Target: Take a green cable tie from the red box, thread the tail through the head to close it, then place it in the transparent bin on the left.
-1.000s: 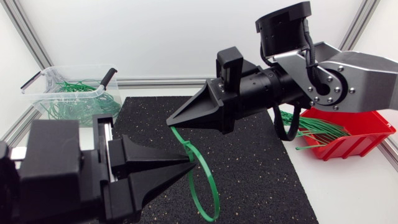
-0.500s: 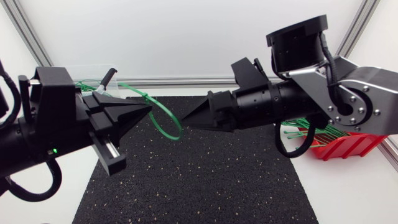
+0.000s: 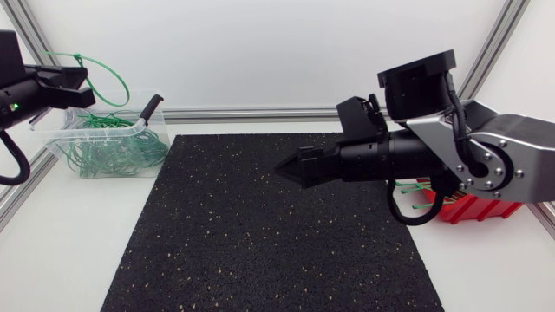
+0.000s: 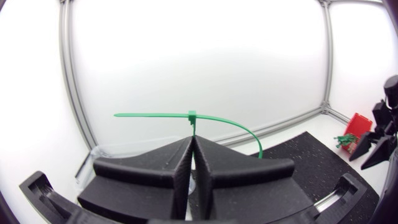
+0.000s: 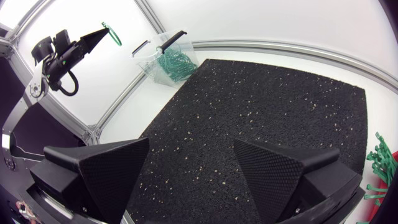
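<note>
Since its tail already sits through its head, the green cable tie (image 3: 111, 76) forms a closed loop, clamped between the pressed-together fingers of the left gripper (image 3: 85, 92) over the transparent bin (image 3: 59, 146). Only the release appears left. The right gripper (image 3: 286, 167), fingers apart and empty, hangs over the black mat (image 3: 260, 243) beside the red box (image 3: 486, 208). The bin's raised black latch (image 3: 152, 106) stands near the drop path.

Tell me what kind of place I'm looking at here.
Probably a robot test bench in a lab: a black speckled rubber mat, a transparent plastic bin of green cable ties, a red plastic box, and the robot's silver-black left and right arms.
</note>
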Motion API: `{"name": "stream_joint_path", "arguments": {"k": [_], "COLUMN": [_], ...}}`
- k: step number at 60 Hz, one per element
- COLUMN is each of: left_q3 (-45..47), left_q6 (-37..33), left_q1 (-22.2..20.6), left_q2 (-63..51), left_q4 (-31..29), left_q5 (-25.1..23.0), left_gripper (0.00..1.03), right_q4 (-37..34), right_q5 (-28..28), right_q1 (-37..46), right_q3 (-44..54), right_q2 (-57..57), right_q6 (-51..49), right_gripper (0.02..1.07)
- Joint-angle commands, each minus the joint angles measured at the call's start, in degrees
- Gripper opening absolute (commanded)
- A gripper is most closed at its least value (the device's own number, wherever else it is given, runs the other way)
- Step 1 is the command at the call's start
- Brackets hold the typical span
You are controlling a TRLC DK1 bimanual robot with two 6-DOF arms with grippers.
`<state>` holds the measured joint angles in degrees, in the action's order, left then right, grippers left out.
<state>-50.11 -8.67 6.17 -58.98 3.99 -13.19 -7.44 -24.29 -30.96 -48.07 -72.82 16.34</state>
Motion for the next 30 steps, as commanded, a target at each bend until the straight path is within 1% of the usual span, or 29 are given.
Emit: {"name": "stream_joint_path", "arguments": {"k": [1, 5, 8, 12, 17, 22, 24, 25, 26, 27, 28, 29, 30], "left_q3": [-7.9, -12.8, -16.8, -21.8, -28.6, -33.2, -35.8, -37.9, -40.5, -42.2, -44.4, -46.1, -48.1], "left_q6": [2.2, 3.1, 3.0, 3.0, 3.0, 2.5, 2.4, 2.0, 1.6, 1.5, 1.6, 1.5, 1.3], "left_q1": [4.4, 6.8, 7.4, 8.4, 8.6, 8.4, 8.1, 7.8, 7.5, 7.5, 7.5, 7.5, 7.4], "left_q2": [-6.3, -11.2, -15.2, -20.0, -26.8, -32.8, -36.0, -38.1, -40.5, -42.0, -44.1, -45.9, -47.9], "left_q4": [0.8, 0.2, -1.3, -3.3, -7.9, -11.1, -14.0, -16.5, -20.6, -23.2, -26.5, -29.3, -32.5], "left_q5": [1.1, 2.9, 5.3, 7.2, 10.2, 13.7, 15.5, 16.2, 16.7, 16.9, 17.0, 17.0, 17.1], "left_gripper": [0.04, 0.04, 0.04, 0.04, 0.04, 0.04, 0.04, 0.04, 0.06, 0.09, 0.15, 0.23, 0.36], "right_q4": [-0.1, -1.2, -2.2, -2.8, -4.0, -5.1, -5.7, -5.9, -6.1, -6.3, -6.6, -6.9, -7.2], "right_q5": [1.6, 2.2, 2.7, 3.4, 3.7, 4.0, 4.0, 4.1, 4.1, 4.1, 4.1, 4.1, 4.1], "right_q1": [0.1, 0.1, 0.1, 0.1, 0.0, 0.0, 0.0, 0.0, 0.0, 0.0, 0.0, 0.0, 0.0], "right_q3": [1.9, 2.5, 3.0, 3.9, 4.9, 5.9, 6.2, 6.4, 6.6, 6.7, 6.9, 6.9, 7.1], "right_q2": [3.5, 5.4, 6.8, 8.7, 10.8, 12.5, 13.0, 13.5, 13.7, 14.0, 14.4, 14.6, 15.0], "right_q6": [-2.1, -2.5, -3.1, -3.4, -3.7, -3.8, -3.9, -3.9, -3.9, -3.9, -3.9, -3.9, -4.0], "right_gripper": [1.03, 1.03, 1.03, 1.03, 1.03, 1.03, 1.03, 1.03, 1.03, 1.03, 1.03, 1.03, 1.03]}}
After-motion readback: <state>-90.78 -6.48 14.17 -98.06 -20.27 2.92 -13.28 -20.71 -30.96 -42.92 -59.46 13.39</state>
